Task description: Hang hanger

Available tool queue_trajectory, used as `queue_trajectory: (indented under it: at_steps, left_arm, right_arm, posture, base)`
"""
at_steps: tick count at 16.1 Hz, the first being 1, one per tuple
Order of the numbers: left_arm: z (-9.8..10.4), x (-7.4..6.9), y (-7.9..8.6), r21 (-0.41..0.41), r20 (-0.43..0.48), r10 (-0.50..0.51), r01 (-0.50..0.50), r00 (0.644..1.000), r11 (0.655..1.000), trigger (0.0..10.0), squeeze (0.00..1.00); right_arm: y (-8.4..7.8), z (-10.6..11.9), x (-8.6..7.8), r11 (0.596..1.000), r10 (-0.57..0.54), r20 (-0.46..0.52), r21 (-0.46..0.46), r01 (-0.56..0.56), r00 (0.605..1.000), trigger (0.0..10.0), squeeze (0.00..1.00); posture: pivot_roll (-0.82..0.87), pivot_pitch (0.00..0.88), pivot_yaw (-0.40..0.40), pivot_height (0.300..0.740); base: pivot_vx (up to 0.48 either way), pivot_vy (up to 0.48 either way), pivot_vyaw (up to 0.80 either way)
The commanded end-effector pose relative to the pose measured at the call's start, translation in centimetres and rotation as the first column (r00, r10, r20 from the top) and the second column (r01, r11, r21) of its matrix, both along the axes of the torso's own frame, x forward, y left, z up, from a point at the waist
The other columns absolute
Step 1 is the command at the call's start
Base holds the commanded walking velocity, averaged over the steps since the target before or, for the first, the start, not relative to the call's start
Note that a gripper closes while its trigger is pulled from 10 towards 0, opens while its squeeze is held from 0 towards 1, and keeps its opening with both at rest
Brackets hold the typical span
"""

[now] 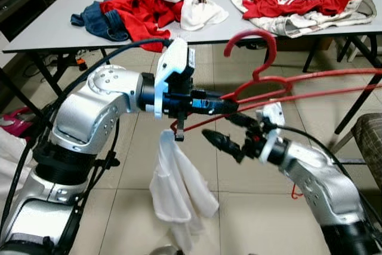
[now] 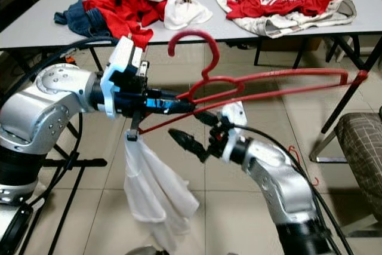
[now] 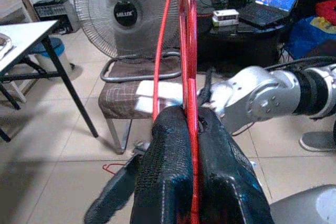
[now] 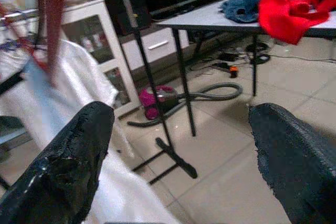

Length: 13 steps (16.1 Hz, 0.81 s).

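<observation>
Silver arms meet over the floor: the left gripper point(image 1: 222, 107) is clenched on the red hanger point(image 1: 280, 82) near its neck, holding it level so the white garment point(image 1: 179, 192) clipped to it dangles free. Just below, the right gripper point(image 1: 233, 132) waits with its fingers spread and grasping nothing — probably ready to steady the load before hanging

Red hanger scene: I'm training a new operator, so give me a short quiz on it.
1. True or false: the left gripper is shut on the red hanger.
2. What dangles from the hanger? A) white cloth B) blue jeans C) a towel rack
3. Fill in: the right gripper is ____, holding nothing.

Key: 1 true. 2 A, the white cloth. 3 open.
</observation>
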<state>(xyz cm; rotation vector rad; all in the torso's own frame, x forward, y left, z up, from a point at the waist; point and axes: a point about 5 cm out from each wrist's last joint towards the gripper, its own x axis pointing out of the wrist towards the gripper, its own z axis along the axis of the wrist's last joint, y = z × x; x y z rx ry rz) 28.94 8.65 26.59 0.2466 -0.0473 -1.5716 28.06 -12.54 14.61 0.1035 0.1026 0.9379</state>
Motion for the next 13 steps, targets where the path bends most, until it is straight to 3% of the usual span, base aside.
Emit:
queue_trajectory:
  at_steps: [1,2,6,9,11,13]
  left_arm:
    - [1.4,-0.3,-0.1,-0.012,0.046,-0.018,0.019,0.999,1.000,10.0,0.00]
    - [1.6,-0.5,-0.2,-0.028,0.036,-0.024,0.025,0.999,0.999,10.0,0.00]
    - [2.4,-0.8,-0.5,-0.076,0.014,-0.042,0.043,0.999,0.996,10.0,0.00]
    - [2.6,-0.5,-0.5,-0.073,0.016,-0.034,0.035,0.999,0.997,10.0,0.00]
    - [2.6,-0.1,-0.4,-0.067,0.033,0.000,0.002,0.999,0.998,10.0,0.00]
    - [2.9,0.1,-0.3,-0.078,0.032,0.019,-0.017,0.999,0.997,10.0,0.00]
  right_arm:
    - [0.3,0.0,0.3,1.000,-0.003,0.011,-0.011,0.003,1.000,10.0,0.00]
    - [-0.1,-1.1,1.3,0.992,-0.104,-0.003,-0.074,0.103,0.995,10.0,0.00]
    - [0.5,-2.7,2.9,0.970,-0.197,-0.017,-0.148,0.193,0.980,10.0,0.00]
    - [2.8,-3.6,2.6,0.981,-0.084,-0.014,-0.174,0.080,0.996,10.0,0.00]
    - [3.8,-3.9,0.5,0.984,0.102,-0.019,-0.144,-0.104,0.995,10.0,0.00]
    - [3.7,-4.0,-0.8,0.975,0.182,-0.035,-0.124,-0.185,0.983,10.0,0.00]
  posture:
    - [0.06,0.090,0.128,0.740]
    - [0.06,0.097,0.127,0.740]
    - [0.06,0.105,0.134,0.740]
    - [0.07,0.107,0.132,0.740]
    - [0.07,0.109,0.131,0.740]
    - [0.08,0.112,0.132,0.740]
  base:
    - [0.000,0.000,0.00]
    - [0.000,0.000,0.00]
    - [0.000,0.000,0.00]
    - [0.000,0.000,0.00]
    - [0.000,0.000,0.00]
    - [0.000,0.000,0.00]
